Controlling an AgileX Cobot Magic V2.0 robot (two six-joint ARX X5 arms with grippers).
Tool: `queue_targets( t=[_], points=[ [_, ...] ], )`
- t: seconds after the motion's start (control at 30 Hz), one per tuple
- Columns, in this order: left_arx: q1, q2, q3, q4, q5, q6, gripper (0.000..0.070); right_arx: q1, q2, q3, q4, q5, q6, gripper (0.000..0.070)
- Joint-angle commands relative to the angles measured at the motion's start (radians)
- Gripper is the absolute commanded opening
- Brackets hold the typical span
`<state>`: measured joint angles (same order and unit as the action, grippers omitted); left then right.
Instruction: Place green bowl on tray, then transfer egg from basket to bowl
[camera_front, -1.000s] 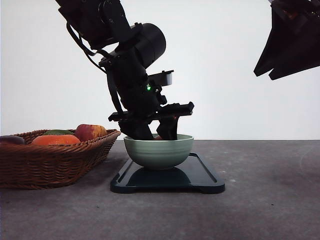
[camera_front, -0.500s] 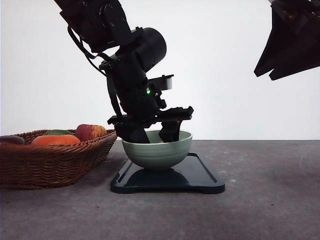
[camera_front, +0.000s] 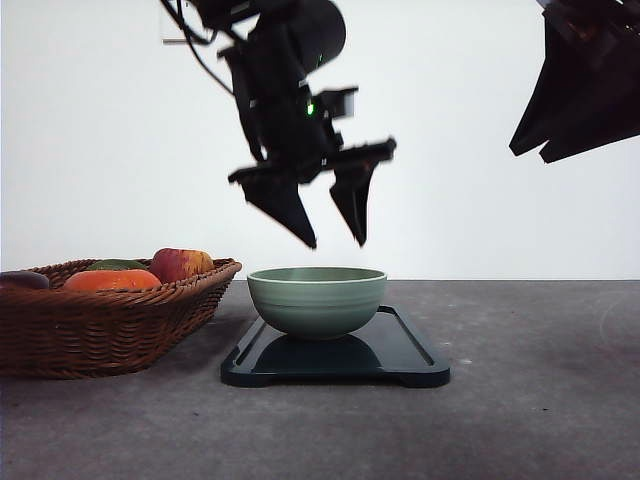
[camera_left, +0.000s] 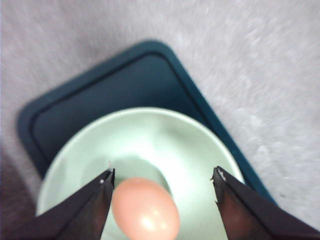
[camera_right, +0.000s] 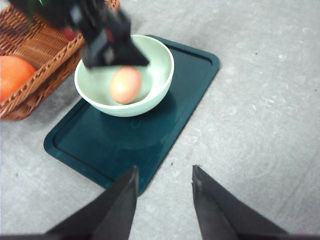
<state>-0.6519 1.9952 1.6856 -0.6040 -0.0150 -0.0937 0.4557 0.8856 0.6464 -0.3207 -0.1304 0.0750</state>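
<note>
The pale green bowl (camera_front: 317, 298) stands on the dark tray (camera_front: 400, 350), toward its left end. Inside the bowl lies the reddish-brown egg (camera_left: 145, 209) (camera_right: 125, 85). My left gripper (camera_front: 335, 240) hangs open a short way above the bowl, holding nothing; its fingers (camera_left: 92, 200) frame the egg from above. My right gripper (camera_right: 163, 175) is open high at the right, its dark fingers over the table, right of the tray. The wicker basket (camera_front: 110, 315) sits left of the tray.
The basket holds an orange fruit (camera_front: 110, 280), a red-yellow apple (camera_front: 180, 264), a green item and a dark one at its left edge. Bare grey tabletop (camera_front: 540, 380) spreads to the right of the tray and in front of it.
My left gripper has risen out of the bowl and now hangs open above it. The egg stays in the bowl. The right arm has not moved.
</note>
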Motion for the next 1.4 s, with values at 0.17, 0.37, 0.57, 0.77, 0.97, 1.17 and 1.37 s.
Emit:
queue_targets(
  t=[0.17, 0.37, 0.57, 0.77, 0.97, 1.17, 1.37],
  points=[
    [0.028, -0.054, 0.069, -0.14, 0.013, 0.003, 0.0393, 0.006, 0.004, 0.007, 0.004, -0.001, -0.008, 0.0209],
    [0.063, -0.208, -0.026, -0.123, 0.052, 0.007, 0.0392, 0.006, 0.004, 0.007, 0.004, 0.0, -0.008, 0.0209],
    [0.084, -0.422, -0.272, 0.006, 0.052, -0.004, 0.0392, 0.006, 0.004, 0.007, 0.004, 0.0, -0.008, 0.0209],
    [0.099, -0.647, -0.502, 0.077, 0.052, -0.005, 0.0392, 0.006, 0.004, 0.007, 0.004, 0.0, -0.008, 0.0209],
    [0.125, -0.85, -0.7, 0.094, 0.05, -0.031, 0.0391, 0.006, 0.004, 0.007, 0.005, 0.0, -0.008, 0.0209],
    [0.154, -1.023, -0.855, 0.124, 0.038, -0.079, 0.0391, 0.006, 0.004, 0.007, 0.008, 0.0, -0.01, 0.0209],
    [0.183, -1.105, -0.926, 0.125, 0.037, -0.081, 0.0391, 0.006, 0.004, 0.007, 0.012, -0.001, -0.013, 0.0209]
  ],
)
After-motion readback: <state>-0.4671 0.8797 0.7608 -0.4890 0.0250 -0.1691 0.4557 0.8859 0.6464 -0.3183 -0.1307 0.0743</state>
